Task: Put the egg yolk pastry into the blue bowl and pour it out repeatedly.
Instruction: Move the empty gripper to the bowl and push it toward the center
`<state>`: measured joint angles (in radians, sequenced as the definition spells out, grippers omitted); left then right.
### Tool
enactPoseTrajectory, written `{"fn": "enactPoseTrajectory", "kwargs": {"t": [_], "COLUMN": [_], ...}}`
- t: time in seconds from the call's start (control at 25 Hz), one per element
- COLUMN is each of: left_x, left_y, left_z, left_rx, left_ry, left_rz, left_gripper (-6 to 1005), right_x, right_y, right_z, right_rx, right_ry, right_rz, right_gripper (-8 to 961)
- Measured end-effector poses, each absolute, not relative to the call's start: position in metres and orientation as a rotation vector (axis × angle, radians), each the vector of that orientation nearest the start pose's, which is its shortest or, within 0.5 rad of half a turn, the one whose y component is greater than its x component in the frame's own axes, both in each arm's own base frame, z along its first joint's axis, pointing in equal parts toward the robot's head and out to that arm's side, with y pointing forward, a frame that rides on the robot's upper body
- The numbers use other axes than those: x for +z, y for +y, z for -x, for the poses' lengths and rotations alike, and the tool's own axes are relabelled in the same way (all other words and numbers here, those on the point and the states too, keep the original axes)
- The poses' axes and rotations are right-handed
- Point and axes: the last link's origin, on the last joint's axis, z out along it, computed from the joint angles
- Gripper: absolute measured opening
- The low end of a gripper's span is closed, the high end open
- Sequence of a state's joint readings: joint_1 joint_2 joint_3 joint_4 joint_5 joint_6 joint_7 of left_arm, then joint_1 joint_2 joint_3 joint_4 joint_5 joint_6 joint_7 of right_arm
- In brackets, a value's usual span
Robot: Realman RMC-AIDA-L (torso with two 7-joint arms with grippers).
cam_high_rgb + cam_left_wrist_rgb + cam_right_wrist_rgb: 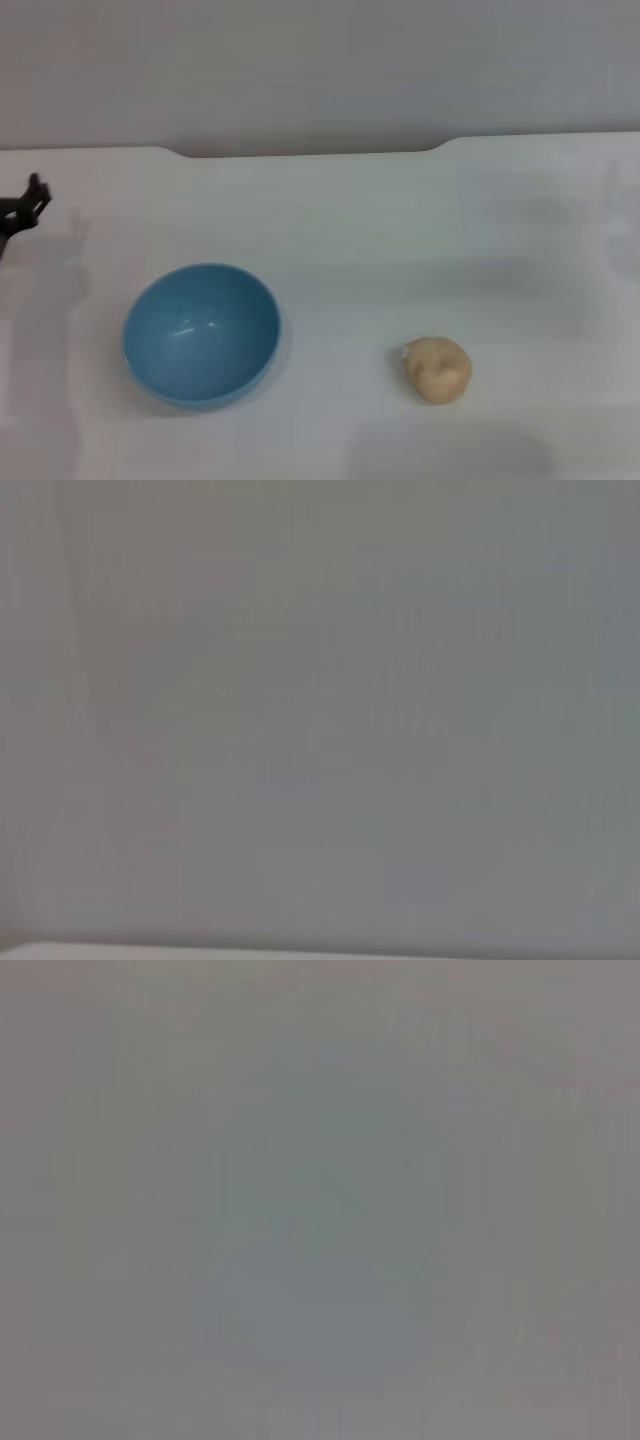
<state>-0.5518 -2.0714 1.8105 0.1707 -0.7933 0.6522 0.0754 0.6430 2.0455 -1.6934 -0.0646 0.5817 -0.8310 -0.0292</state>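
While moving: my left gripper [28, 203] is at table's [400, 230] far left edge, finger state unclear.
Bowl: glossy round light-blue bowl [200, 333], upright.
Pastry: lumpy round beige egg yolk pastry [437, 369], well apart on its right.

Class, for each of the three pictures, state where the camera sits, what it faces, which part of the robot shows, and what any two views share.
Head view: on the robot's head, looking forward and down at the white table, with the round glossy light-blue bowl and the small lumpy beige egg yolk pastry apart on it; only the left gripper shows, at the left edge.
Left wrist view: on the left wrist, facing a blank grey surface; no robot parts.
Right wrist view: on the right wrist, facing plain grey; no robot parts.
Shared: both wrist views show neither object.
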Motion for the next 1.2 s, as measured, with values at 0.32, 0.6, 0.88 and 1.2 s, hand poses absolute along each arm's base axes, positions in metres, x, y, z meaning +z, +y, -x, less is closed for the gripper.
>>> {"fn": "enactPoseTrajectory", "kwargs": {"t": [0.32,0.6,0.88,1.2], "left_x": [0.002,0.0,0.003,0.021], "left_y": [0.362,0.364,0.373,0.372], "left_z": [0.387,0.384,0.37,0.309], "left_rx": [-0.282,-0.293,-0.411,-0.69], "left_ry": [-0.869,-0.872,-0.909,-0.779], "left_rz": [1.418,1.42,1.391,1.437], "left_gripper": [876,876,875,874], "right_x": [0.019,0.016,0.015,0.015], "right_y": [0.406,0.397,0.396,0.392], "right_z": [-0.332,-0.34,-0.341,-0.345], "right_rx": [0.405,0.386,0.382,0.376], "right_ry": [0.596,0.601,0.6,0.606], "right_rz": [1.482,1.484,1.486,1.482], "right_gripper": [358,358,359,359]}}
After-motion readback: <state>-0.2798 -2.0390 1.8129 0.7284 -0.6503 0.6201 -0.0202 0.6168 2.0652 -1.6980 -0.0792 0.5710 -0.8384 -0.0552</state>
